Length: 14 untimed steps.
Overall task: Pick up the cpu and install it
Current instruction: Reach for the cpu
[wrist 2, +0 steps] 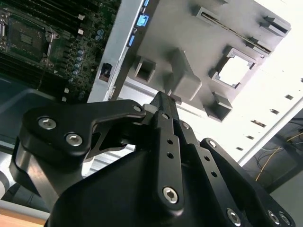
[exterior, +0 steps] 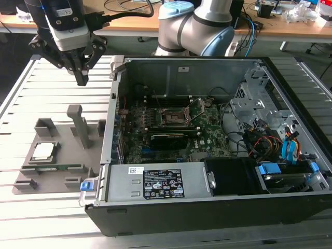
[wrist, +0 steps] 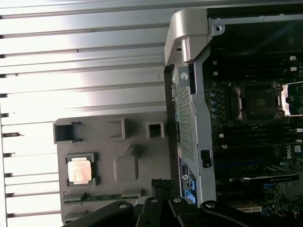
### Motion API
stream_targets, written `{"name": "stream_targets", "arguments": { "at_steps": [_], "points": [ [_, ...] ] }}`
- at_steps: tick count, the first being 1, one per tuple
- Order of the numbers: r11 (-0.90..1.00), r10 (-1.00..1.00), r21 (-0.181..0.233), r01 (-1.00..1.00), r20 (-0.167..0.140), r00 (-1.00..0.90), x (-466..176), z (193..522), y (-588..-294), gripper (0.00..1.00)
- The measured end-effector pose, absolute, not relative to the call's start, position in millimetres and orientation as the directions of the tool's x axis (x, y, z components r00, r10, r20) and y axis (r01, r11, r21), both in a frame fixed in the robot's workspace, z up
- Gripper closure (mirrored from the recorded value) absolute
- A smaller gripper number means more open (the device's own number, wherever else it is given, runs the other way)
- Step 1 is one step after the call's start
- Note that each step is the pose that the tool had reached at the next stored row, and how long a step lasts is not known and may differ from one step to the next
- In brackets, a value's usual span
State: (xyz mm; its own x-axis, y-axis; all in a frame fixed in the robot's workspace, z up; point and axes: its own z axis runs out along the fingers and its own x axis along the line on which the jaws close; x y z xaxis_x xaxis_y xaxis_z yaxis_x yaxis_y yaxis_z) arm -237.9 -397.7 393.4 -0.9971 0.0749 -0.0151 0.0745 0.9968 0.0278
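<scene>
The cpu (exterior: pixel 43 151) is a small silvery square chip lying flat in a recess of the grey holder block (exterior: pixel 62 179) on the exterior view's left, outside the computer case. It also shows in the first wrist view, cpu (wrist: pixel 79 170), and in the second wrist view as a bright square, cpu (wrist 2: pixel 235 71). My gripper (exterior: pixel 81 79) hangs well above and behind the holder, fingers together and empty. The gripper (wrist 2: pixel 163 101) points down toward the block's tall post. The open dark socket (exterior: pixel 174 116) sits on the motherboard inside the case.
The open computer case (exterior: pixel 111 155) lies on a slatted metal table (exterior: pixel 31 218), its side wall right next to the holder. A green memory stick (exterior: pixel 54 167) lies in a holder slot. A tall grey post (exterior: pixel 80 124) rises from the block. Cables and drives fill the case's right end.
</scene>
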Motion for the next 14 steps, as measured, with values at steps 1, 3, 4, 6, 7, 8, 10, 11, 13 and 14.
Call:
{"name": "stream_targets", "arguments": {
  "at_steps": [1,3,4,6,7,8,10,11,13,14],
  "points": [
    [0.997,0.075,0.028,0.074,-0.015,-0.997,-241,393,-398,0.89],
    [0.997,0.075,0.028,0.075,-0.015,-0.997,-250,393,-398,0.89],
    [0.997,0.075,0.028,0.075,-0.015,-0.997,-253,393,-398,0.89],
    [0.997,0.075,0.028,0.075,-0.015,-0.997,-259,393,-398,0.89],
    [0.997,0.075,0.028,0.075,-0.015,-0.997,-261,393,-398,0.89],
    [0.997,0.075,0.028,0.074,-0.015,-0.997,-264,393,-398,0.89],
    [0.997,0.075,0.028,0.074,-0.015,-0.997,-267,393,-398,0.89],
    [0.997,0.075,0.028,0.074,-0.015,-0.997,-270,393,-398,0.89],
    [0.997,0.075,0.028,0.075,-0.015,-0.997,-275,393,-398,0.89],
    [0.997,0.075,0.028,0.075,-0.015,-0.997,-277,393,-398,0.89]
  ]
}}
